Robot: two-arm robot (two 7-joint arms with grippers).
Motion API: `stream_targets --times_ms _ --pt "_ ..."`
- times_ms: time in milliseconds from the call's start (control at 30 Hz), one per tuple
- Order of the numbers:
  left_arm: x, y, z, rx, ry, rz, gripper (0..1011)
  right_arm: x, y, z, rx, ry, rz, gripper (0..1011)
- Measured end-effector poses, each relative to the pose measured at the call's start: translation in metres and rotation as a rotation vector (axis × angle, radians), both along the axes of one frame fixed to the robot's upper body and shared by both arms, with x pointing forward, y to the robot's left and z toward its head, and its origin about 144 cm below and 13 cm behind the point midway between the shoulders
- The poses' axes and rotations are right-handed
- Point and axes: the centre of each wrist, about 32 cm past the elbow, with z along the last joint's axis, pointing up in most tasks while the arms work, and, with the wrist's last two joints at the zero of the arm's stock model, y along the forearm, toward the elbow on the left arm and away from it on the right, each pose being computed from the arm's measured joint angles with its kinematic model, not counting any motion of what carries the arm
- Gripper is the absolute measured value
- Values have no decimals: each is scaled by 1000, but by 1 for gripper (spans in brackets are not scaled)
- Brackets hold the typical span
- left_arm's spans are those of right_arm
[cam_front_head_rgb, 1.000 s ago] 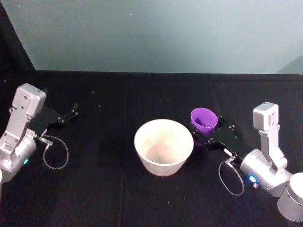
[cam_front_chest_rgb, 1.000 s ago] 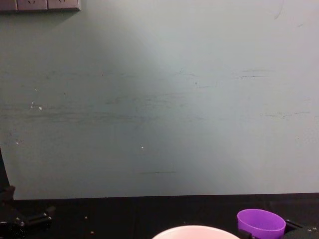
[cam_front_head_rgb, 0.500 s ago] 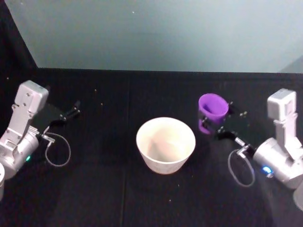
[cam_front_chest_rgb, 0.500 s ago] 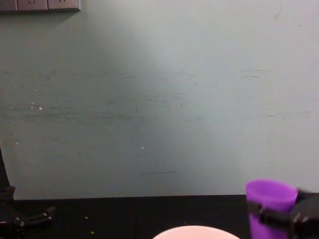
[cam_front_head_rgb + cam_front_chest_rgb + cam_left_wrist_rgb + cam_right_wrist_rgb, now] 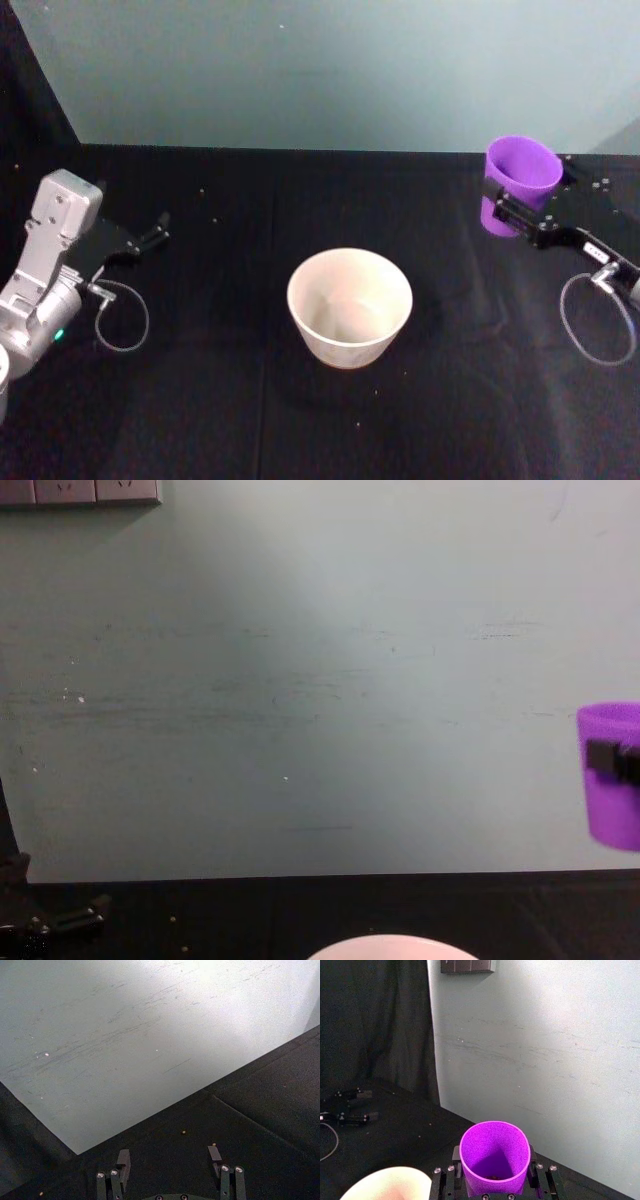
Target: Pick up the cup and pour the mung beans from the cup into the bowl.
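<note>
The purple cup [image 5: 520, 180] hangs upright in the air at the right, high above the black table, with my right gripper [image 5: 522, 208] shut on its sides. Inside the cup [image 5: 494, 1159] a few dark beans lie at the bottom, with my right gripper [image 5: 493, 1180] around it. At the right edge of the chest view the cup [image 5: 612, 780] floats in front of the wall. The pale bowl [image 5: 349, 307] stands in the middle of the table, well to the left of and below the cup. My left gripper [image 5: 155, 233] is parked open at the left, holding nothing [image 5: 169, 1160].
A pale wall [image 5: 320, 70] closes off the back of the black table [image 5: 240, 420]. A few loose beans [image 5: 201, 192] dot the cloth at the left rear. A cable loop [image 5: 122, 325] lies by the left arm, another cable loop [image 5: 596, 330] by the right.
My right gripper has carried the cup up and to the right, away from the bowl, and kept it upright. The bowl and the left arm have stayed put.
</note>
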Motion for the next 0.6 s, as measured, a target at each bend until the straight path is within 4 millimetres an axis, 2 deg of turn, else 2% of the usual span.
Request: stream_targets --times_ms 233,600 --pt "0 0 0 0 0 0 1011 -6 -5 26 -12 36 12 724" --pt "0 0 0 0 0 0 1011 -7 -5 27 -11 41 11 724"
